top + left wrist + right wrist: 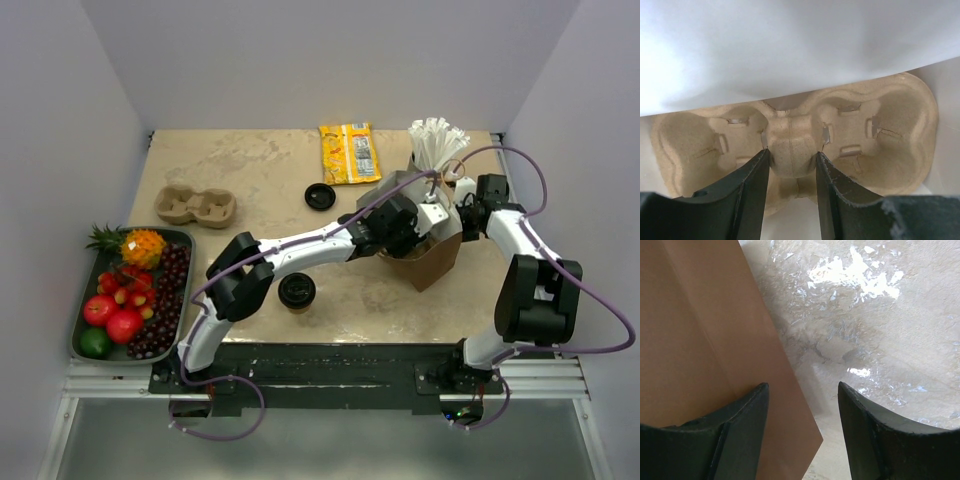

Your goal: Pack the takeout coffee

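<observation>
We judge the kraft-brown paper cup [297, 291] with its round black plastic lid light and crushable, so grip its wall gently below the lid. It stands well left of the upright brown paper bag [435, 262], towards the front. A loose black lid [320, 196] lies left of the bag, farther back. Inside the bag the left gripper [792, 152] pinches a moulded cardboard carrier [890, 150] by its central hump. The right gripper [802, 385] stands spread at the bag's outer wall. We cannot find a second cup.
</observation>
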Motion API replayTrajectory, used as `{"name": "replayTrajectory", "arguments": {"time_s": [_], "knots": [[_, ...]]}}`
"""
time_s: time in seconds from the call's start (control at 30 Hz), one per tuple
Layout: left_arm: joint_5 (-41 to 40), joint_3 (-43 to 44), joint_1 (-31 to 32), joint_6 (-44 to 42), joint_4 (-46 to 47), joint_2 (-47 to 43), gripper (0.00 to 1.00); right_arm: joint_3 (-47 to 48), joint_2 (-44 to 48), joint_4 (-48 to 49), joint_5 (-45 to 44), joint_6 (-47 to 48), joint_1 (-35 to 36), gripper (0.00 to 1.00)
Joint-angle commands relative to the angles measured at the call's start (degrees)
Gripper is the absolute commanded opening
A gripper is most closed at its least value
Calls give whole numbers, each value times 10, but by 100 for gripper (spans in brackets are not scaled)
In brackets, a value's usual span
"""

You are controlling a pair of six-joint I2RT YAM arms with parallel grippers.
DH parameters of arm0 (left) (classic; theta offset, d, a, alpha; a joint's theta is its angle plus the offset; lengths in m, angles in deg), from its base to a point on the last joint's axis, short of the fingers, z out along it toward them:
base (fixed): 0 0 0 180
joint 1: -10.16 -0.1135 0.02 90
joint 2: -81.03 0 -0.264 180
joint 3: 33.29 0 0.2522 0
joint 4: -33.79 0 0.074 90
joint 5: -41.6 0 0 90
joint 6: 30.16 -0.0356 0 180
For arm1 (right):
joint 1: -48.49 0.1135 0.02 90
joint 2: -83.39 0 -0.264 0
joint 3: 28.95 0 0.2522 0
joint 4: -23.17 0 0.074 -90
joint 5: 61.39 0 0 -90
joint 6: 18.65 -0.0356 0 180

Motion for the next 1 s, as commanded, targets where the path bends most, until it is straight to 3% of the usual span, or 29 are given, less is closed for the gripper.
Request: {"name": "replayTrajectory", "arguments": {"time_s": [0.0, 0.27, 0.63, 0.83, 0.97], "knots": [[2, 23, 1, -13, -13, 16, 36, 10, 17, -25, 30, -16, 4, 62], [8, 57, 1, -32, -68, -6, 66, 62, 30, -35, 32, -20, -3, 64], [12, 84, 0, -58, -61, -63, 80, 107, 44, -75, 31, -1, -33, 65], [12, 118, -1, -41, -94, -57, 99, 115, 52, -90, 36, 1, -35, 66], [36, 128, -3, -24, -112, -62, 99, 131, 58, -110, 50, 3, -38, 66]]}}
